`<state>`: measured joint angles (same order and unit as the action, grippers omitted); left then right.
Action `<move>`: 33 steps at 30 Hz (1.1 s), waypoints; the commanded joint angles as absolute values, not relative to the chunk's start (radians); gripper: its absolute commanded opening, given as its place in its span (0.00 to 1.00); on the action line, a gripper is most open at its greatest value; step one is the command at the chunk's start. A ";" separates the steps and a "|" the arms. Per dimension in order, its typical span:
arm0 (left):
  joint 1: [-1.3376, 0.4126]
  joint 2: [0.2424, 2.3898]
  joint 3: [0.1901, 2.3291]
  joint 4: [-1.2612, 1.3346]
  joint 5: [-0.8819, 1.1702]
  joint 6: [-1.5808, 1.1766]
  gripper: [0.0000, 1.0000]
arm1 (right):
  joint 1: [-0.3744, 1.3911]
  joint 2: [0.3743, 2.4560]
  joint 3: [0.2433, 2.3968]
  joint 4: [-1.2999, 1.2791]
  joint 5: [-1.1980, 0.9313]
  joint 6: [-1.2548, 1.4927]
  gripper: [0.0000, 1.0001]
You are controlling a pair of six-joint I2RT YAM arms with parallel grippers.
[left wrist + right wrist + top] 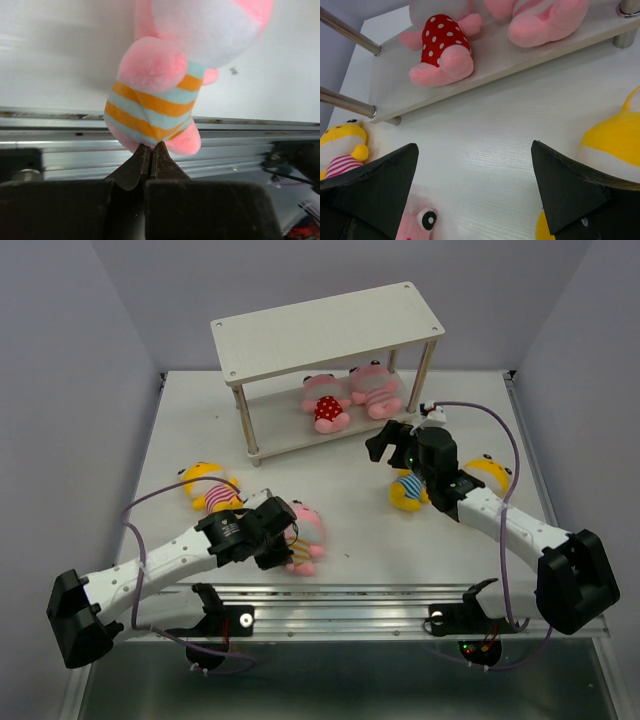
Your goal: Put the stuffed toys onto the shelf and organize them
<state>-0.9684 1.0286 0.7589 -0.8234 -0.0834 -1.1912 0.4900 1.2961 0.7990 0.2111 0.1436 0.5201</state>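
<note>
The shelf stands at the back. Its lower board holds a pink toy with a red polka-dot belly and a pink striped toy. A third pink toy with an orange and blue striped belly lies near the front edge. My left gripper is shut, its tips holding that toy by the bottom of its belly. My right gripper is open and empty over the table in front of the shelf. A yellow toy lies on the left.
Two more yellow toys lie on the right, partly under my right arm; one shows in the right wrist view. A metal rail runs along the near edge. Grey walls enclose the table.
</note>
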 commanded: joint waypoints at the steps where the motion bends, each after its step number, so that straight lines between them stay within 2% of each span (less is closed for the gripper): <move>1: -0.973 0.886 0.764 -0.649 -0.182 -1.170 0.00 | 0.482 1.240 0.775 0.227 0.169 0.511 1.00; 8: -0.973 0.815 0.808 -0.603 -0.347 -1.186 0.00 | 0.482 1.201 0.750 0.221 0.192 0.512 1.00; 19: -0.954 0.796 0.807 -0.336 -0.591 -1.086 0.00 | 0.482 1.169 0.726 0.219 0.196 0.537 1.00; 29: -0.697 0.865 0.778 -0.081 -0.310 -0.844 0.00 | 0.482 1.158 0.719 0.221 0.206 0.540 1.00; 33: -0.677 0.926 0.787 -0.040 -0.298 -0.799 0.00 | 0.482 1.157 0.722 0.221 0.213 0.535 1.00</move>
